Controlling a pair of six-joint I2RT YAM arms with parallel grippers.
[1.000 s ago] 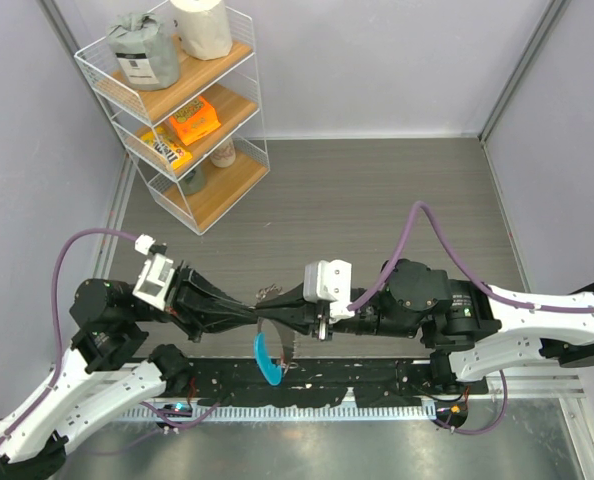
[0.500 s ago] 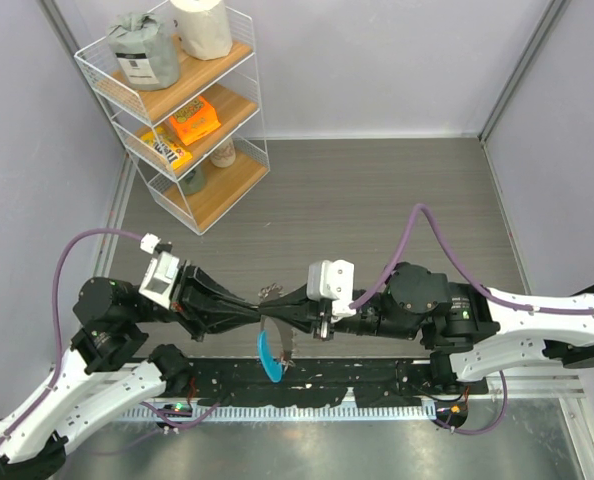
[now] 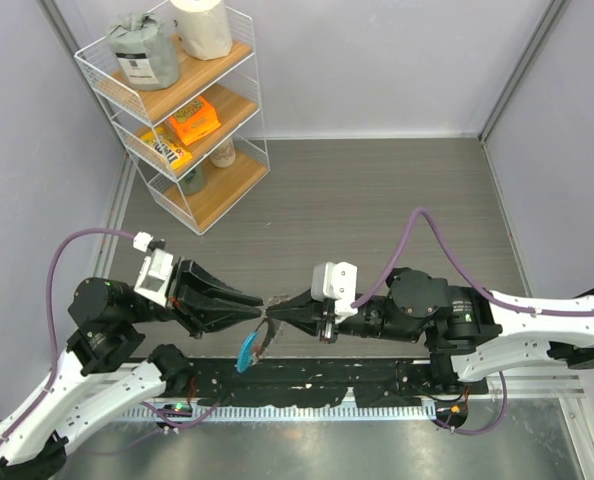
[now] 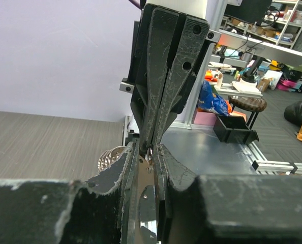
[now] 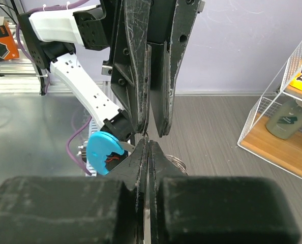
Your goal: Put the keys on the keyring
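Keyring hanging from right fingers, keys beside, wire rack well apart

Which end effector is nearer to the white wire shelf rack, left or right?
Left. The left end effector is in front of the white wire shelf rack, slightly to its right; the right end effector faces it tip to tip, farther right.

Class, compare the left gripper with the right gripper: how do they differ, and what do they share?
The left gripper has its jaws slightly parted, while the right gripper has its jaws pressed shut. In the top view the left gripper points rightward and the right gripper leftward. Both are black, two-fingered, and meet tip to tip close to the blue tag.
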